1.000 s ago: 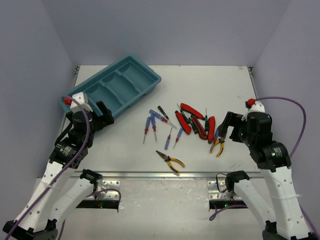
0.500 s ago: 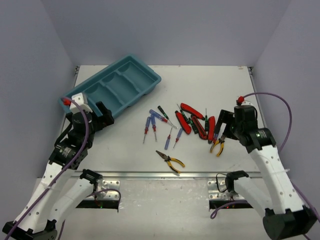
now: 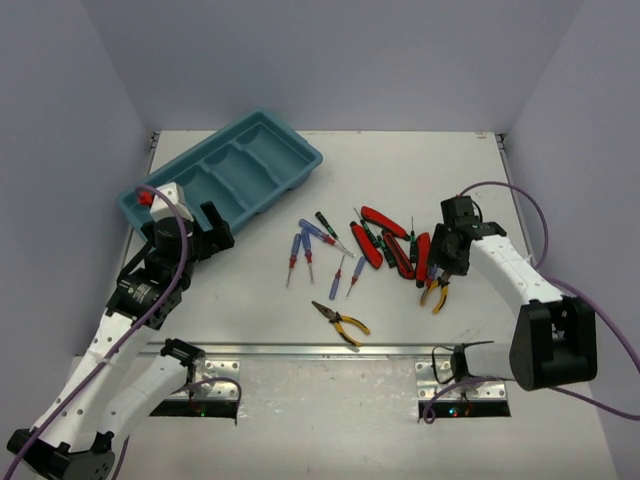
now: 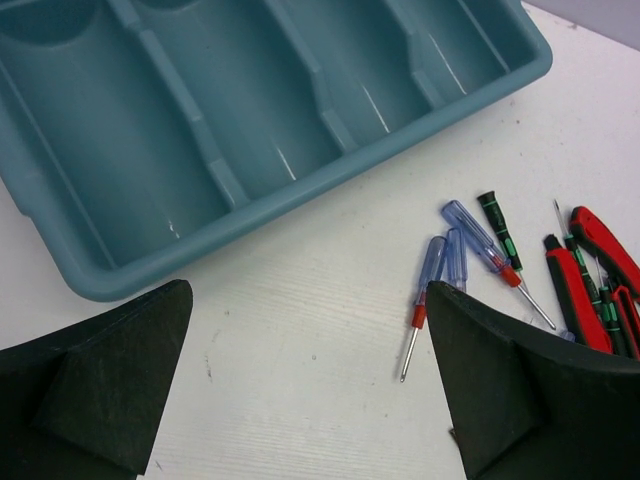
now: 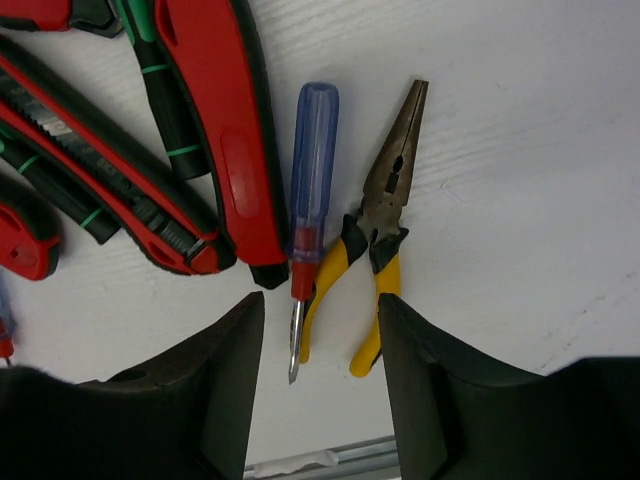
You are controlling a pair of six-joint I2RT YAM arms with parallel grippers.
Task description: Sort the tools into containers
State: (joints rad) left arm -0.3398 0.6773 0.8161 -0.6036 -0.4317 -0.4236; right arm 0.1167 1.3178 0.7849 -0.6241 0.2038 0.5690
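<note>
Two tools, a blue screwdriver (image 5: 313, 170) & yellow pliers (image 5: 385, 220), lie side by side on the table (image 3: 400, 160), next to a red utility knife. Right gripper (image 5: 320, 310) is over them, fingers apart, not squeezing. Tray (image 4: 100, 150) sits back-left w/ left gripper (image 4: 308, 290) near it, fingers wide apart.

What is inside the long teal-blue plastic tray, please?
Nothing: every compartment floor of the teal-blue plastic tray that shows is bare. From above, the left arm covers its near-left corner, and the left wrist view cuts off the far ends.
</note>
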